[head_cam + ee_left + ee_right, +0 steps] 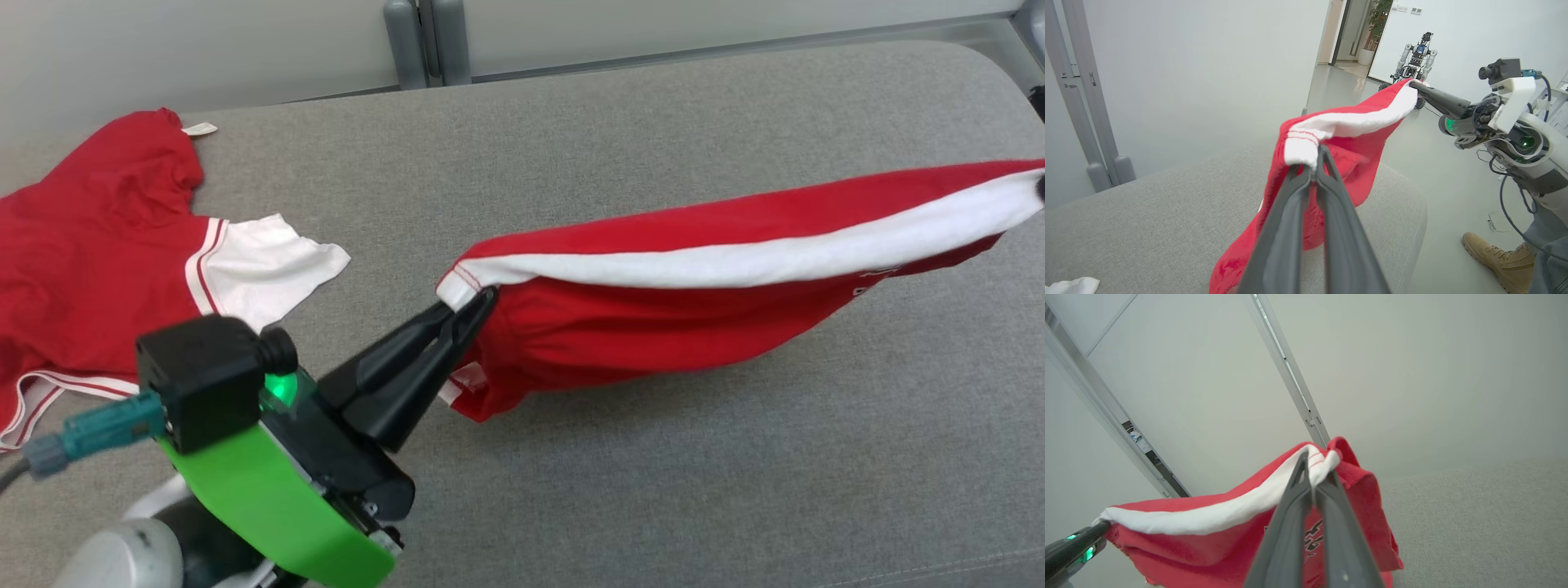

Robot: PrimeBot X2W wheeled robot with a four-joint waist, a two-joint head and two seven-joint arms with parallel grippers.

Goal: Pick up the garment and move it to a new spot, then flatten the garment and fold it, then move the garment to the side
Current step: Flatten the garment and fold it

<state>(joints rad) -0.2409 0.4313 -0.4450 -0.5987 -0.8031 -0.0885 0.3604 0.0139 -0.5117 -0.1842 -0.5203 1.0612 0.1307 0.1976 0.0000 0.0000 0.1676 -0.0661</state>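
Both ends pinched, left gripper [471,308] clamped on one white-trimmed corner, right gripper [1316,468] on the other, garment [653,327] strung between, seemingly clear of cushion [653,490].

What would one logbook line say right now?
left hand: shut on red garment | right hand: shut on its other end | garment: stretched between hands over grey cushion | other red shirt: lying left

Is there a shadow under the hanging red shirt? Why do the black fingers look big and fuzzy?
Head view: a soft shadow lies on the grey fabric cushion below the stretched red-and-white shirt. Left wrist view: the left dark fingers sit by the wide lens, so they loom large and soft. Right wrist view: the right dark fingers look the same.
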